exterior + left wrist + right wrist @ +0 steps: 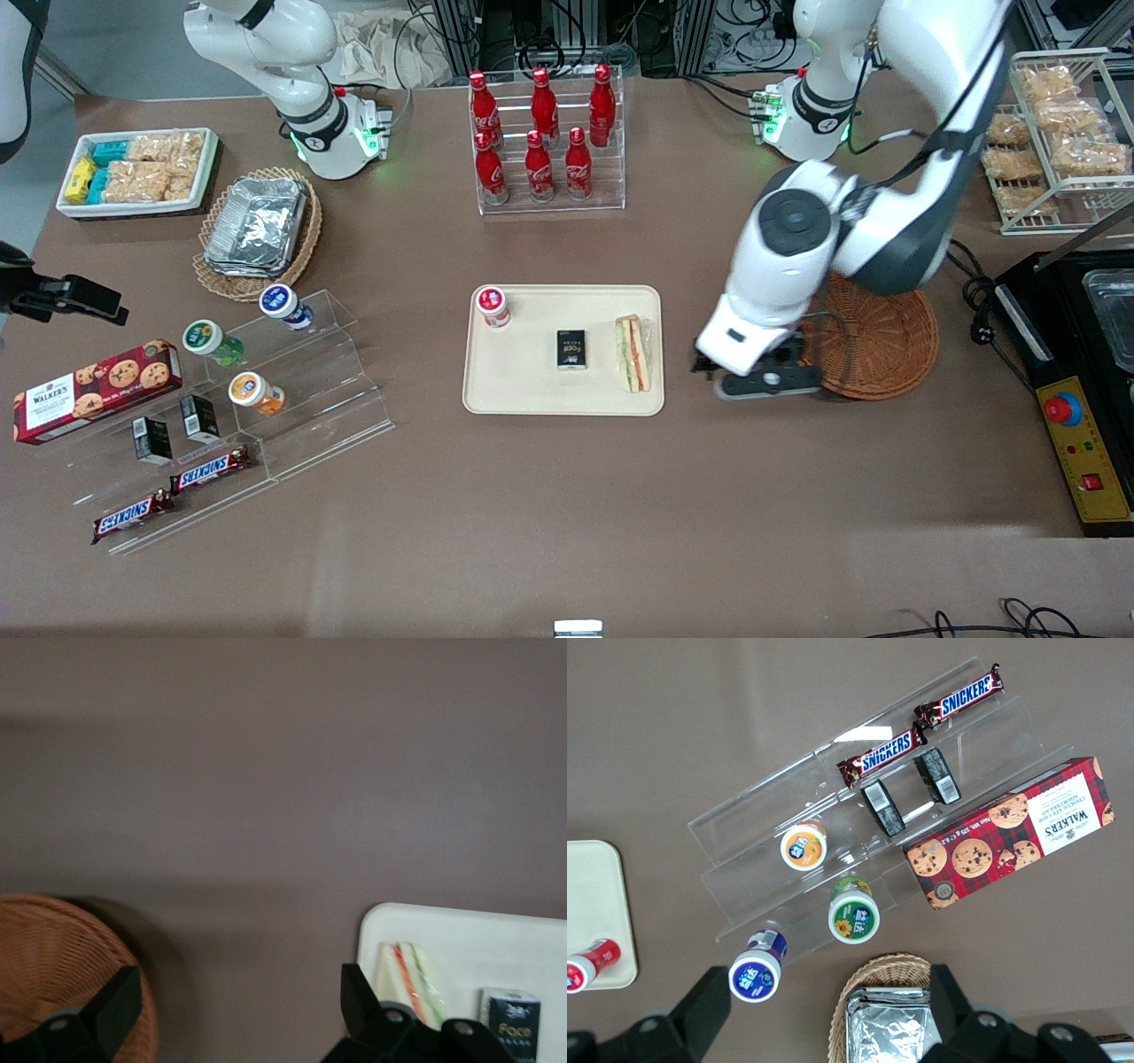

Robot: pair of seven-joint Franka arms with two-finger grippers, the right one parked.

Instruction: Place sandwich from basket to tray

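My tool (pixel 709 370) hangs spread wide and empty between basket (pixel 877 341) and tray (pixel 514 390); the sandwich (pixel 633 354) lies flat on the tray, so I judge placement complete.

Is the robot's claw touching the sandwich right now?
Apart. In the front view, bare table shows between the gripper, open over the gap between tray and basket, and the sandwich lying on the tray.

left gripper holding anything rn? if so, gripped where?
Nothing held. The gripper is open over bare table between the basket and the tray; the sandwich lies on the tray.
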